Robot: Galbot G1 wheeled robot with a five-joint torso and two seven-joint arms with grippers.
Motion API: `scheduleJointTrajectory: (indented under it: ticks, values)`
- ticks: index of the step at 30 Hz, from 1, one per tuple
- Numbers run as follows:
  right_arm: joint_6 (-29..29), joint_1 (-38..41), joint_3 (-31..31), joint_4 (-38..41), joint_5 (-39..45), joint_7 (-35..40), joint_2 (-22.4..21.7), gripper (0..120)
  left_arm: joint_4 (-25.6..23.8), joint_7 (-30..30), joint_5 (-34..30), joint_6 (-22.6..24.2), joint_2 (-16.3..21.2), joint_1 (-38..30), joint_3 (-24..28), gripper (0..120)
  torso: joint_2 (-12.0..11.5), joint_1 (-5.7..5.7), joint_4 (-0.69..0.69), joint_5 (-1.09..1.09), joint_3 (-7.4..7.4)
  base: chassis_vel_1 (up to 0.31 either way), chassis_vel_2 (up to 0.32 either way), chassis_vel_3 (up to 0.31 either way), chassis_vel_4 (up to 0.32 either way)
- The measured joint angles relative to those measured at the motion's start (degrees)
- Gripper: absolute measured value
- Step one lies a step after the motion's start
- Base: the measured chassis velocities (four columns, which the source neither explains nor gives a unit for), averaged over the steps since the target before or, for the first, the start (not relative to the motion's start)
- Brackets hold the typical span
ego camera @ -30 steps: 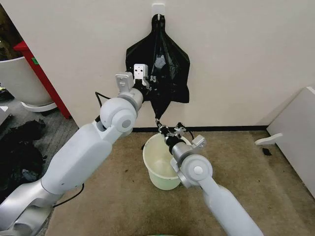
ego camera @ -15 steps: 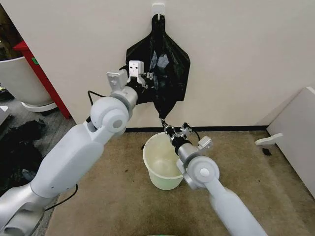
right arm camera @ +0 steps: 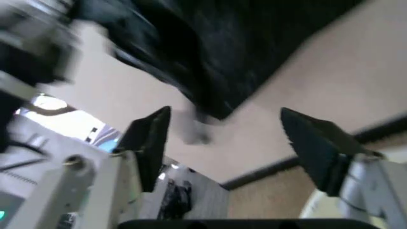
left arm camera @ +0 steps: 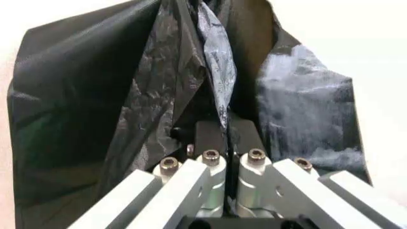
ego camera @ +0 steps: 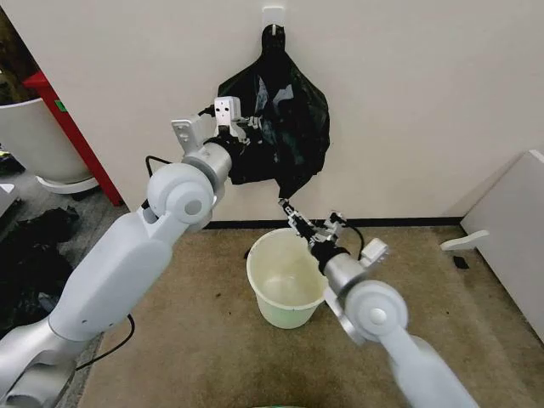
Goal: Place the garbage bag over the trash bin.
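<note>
The garbage bag (ego camera: 293, 106), glossy black and crinkled, hangs from a white hook (ego camera: 274, 14) on the wall. My left gripper (ego camera: 245, 129) is shut on a fold at the bag's left side; in the left wrist view its fingertips (left arm camera: 226, 131) pinch the black plastic (left arm camera: 127, 95). The trash bin (ego camera: 265, 299), a small white bucket, stands on the carpet under the bag. My right gripper (ego camera: 308, 214) is open above the bin's far rim, just below the bag's bottom tip. The right wrist view shows that tip (right arm camera: 210, 57) over the spread gripper (right arm camera: 226, 131).
A large white tub (ego camera: 34, 136) and a red post (ego camera: 72, 127) stand at the left by the wall's corner. A dark heap (ego camera: 34, 255) lies on the floor at the left. A white panel (ego camera: 510, 229) stands at the right. Carpet lies bare around the bin.
My left arm has risen and swung left with the bag's side, bunching the bag wider. My right gripper has moved right and a little up, staying under the bag's tip.
</note>
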Motion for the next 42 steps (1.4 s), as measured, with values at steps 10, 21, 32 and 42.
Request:
scheduleJointTrajectory:
  ticks: [10,21,32,42]
  values:
    - [-1.8,11.1,3.7,4.2,11.4,5.2,-3.7,99,0.1,1.4,-0.6,-0.7,0.3,1.5,-0.5,0,0.0,0.0,0.0,-0.01,0.0,0.0,0.0,0.0,0.0]
    - [-3.9,25.1,-1.5,-7.2,7.2,3.2,-1.9,100,-0.4,1.6,-1.8,-0.8,1.1,1.9,-1.0,0,0.0,0.0,0.02,-0.01,0.01,0.0,0.0,0.0,0.0]
    - [-5.5,30.2,-6.3,-13.8,-2.0,-7.0,-3.1,99,-1.0,2.1,-3.0,-0.7,1.6,2.4,-1.7,0,0.0,0.0,0.0,-0.01,0.01,0.0,0.0,0.0,0.0]
    - [-5.2,33.0,-7.7,-17.2,-5.1,-7.2,-2.6,69,-1.3,2.2,-3.1,-0.5,1.8,2.2,-1.6,0,0.0,0.0,0.0,-0.01,0.0,0.0,0.0,0.0,0.0]
